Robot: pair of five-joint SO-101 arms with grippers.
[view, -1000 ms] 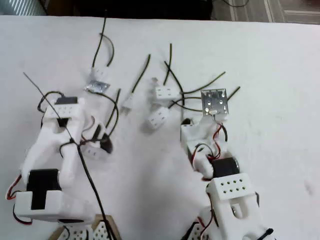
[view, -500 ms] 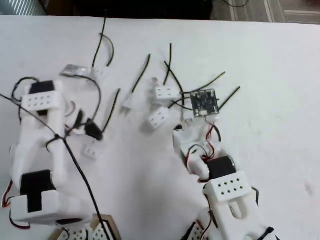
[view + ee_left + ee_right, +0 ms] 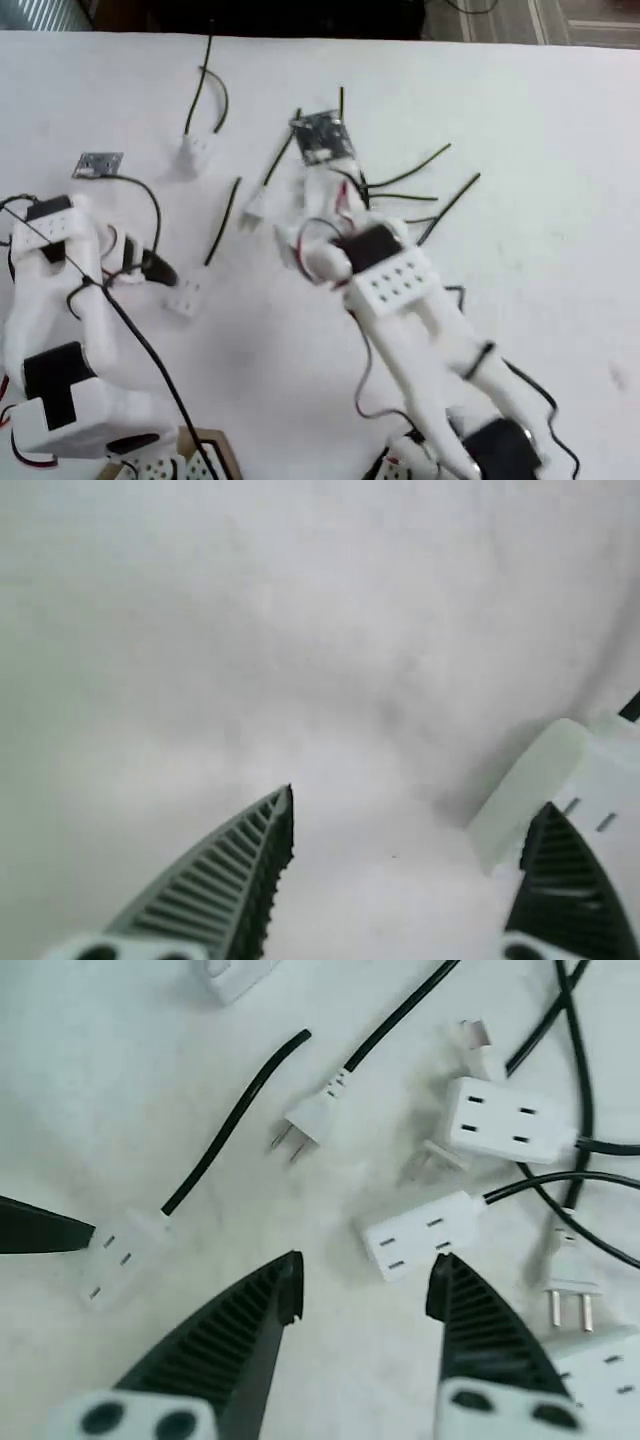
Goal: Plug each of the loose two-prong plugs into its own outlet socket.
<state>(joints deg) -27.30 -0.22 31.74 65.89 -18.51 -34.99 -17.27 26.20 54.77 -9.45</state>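
the left claw (image 3: 418, 805) hangs low over the white surface (image 3: 560, 150), its jaws wide apart with nothing between them. a white socket block (image 3: 560, 770) on a short black cord lies right at the tip of one finger, seemingly touching it. the right claw (image 3: 365, 1278) is stretched out over the tangle of cords in the middle of the surface, jaws likewise spread and gripping nothing. just ahead of its fingertips lies a second socket block (image 3: 420, 1235), slots facing up, and a third socket block (image 3: 500, 1120) lies a little beyond it. a flat-prong plug (image 3: 310, 1120) on a black cord lies loose between that cluster and the left claw's socket block, prongs bare. a round-pin plug (image 3: 565, 1295) lies beside one right finger, also unplugged.
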